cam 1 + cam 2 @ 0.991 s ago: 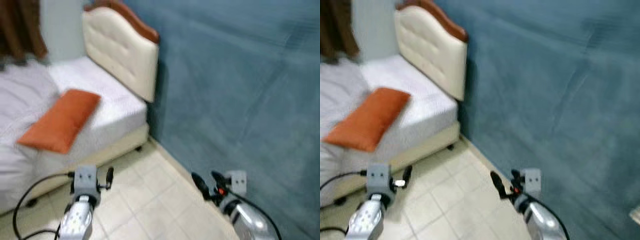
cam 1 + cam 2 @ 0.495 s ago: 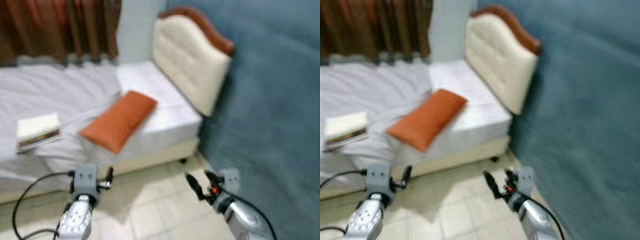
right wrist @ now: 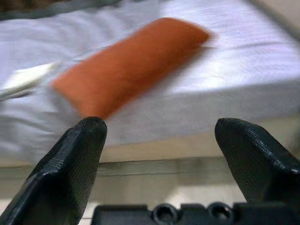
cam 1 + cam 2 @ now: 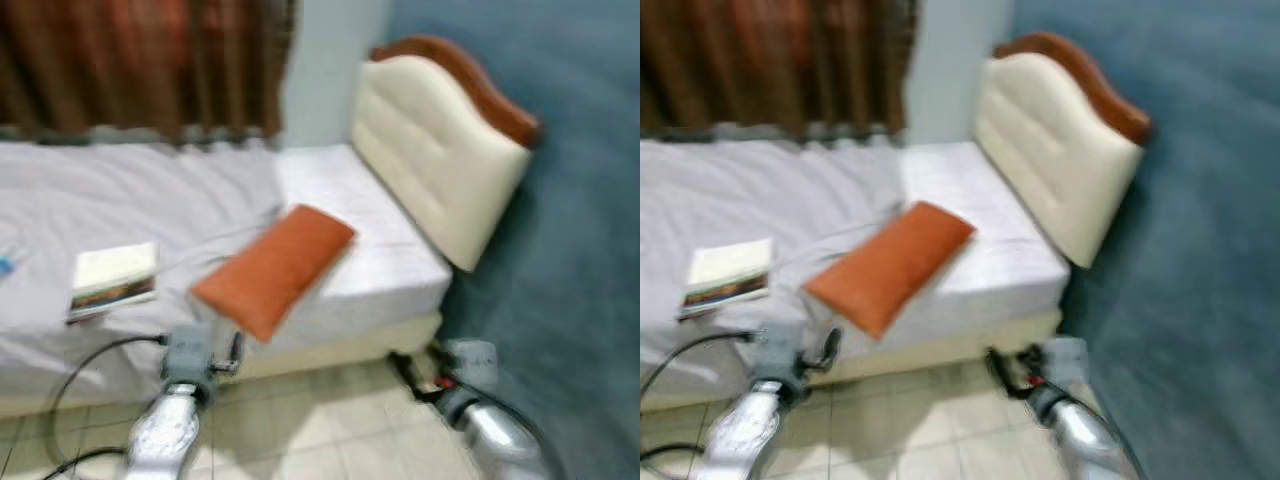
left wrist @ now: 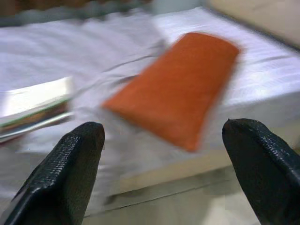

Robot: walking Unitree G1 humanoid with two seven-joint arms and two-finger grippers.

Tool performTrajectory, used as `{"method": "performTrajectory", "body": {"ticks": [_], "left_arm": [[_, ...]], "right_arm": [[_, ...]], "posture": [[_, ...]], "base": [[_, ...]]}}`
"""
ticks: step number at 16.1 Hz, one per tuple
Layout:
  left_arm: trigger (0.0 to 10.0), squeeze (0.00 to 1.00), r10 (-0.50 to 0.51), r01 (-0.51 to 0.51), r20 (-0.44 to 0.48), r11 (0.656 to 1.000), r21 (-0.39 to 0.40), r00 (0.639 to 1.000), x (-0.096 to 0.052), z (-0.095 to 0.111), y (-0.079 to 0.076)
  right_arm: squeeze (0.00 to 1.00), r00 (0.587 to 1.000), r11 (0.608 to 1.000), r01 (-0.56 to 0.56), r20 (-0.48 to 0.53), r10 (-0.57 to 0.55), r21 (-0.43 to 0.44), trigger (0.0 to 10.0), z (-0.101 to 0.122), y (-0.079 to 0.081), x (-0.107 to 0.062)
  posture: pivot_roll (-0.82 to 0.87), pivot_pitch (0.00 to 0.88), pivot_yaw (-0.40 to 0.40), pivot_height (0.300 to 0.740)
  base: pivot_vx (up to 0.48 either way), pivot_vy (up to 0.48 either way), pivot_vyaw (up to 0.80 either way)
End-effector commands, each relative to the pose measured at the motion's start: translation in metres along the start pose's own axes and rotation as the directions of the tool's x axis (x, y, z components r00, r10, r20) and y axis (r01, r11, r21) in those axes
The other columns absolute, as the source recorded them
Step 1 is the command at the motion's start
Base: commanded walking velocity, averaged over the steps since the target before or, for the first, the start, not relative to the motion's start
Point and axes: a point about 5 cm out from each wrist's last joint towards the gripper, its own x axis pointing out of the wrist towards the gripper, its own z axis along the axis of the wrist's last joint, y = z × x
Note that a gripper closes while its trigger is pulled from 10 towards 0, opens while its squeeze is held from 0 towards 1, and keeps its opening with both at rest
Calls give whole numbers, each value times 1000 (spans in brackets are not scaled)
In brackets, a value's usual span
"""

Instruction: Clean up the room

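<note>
Orange pillow (image 4: 275,266) seemingly overhangs the bed (image 4: 400,280) edge; both grippers' fingers (image 5: 70,173) spread, empty.

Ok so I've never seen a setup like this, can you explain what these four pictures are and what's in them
A walking humanoid robot is facing a bed. Two pictures come from cameras in its head, looking down past its silver arms. The other two come from cameras on each wrist, looking out between two black fingers. The left end effector and the right end effector are both open and hold nothing. On the white-sheeted bed lie an orange rectangular fabric pillow and a pale book. A cream padded headboard stands against the blue wall. The pictures are blurred.
</note>
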Motion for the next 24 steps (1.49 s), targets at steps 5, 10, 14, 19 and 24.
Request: {"method": "performTrajectory", "body": {"ticks": [5,10,14,19,24], "left_arm": [[10000,0,-40,40,17,999,6,999,8,6,-7],[10000,0,-47,47,16,999,4,999,10,6,-8],[10000,0,-54,54,19,999,-2,998,10,6,-12],[10000,0,-102,102,23,995,5,995,14,9,-10],[10000,0,-141,141,22,990,16,990,15,11,-8]], "right_arm": [[0,999,999,44,-18,-45,-20,10000,-4,-13,-4],[0,1000,999,20,-23,-21,-39,10000,-6,-9,-2],[0,999,998,14,-32,-16,-59,10000,-7,-7,0],[0,999,999,11,-45,-12,-31,10000,-8,-5,4],[0,998,999,37,-45,-38,-24,10000,-9,-6,4]], "posture": [[113,0,-71,740],[115,0,-72,740],[112,0,-72,740],[108,0,-76,740],[104,0,-67,740]], "base": [[472,0,0],[472,0,0],[472,0,616],[472,0,0],[472,0,0]]}}
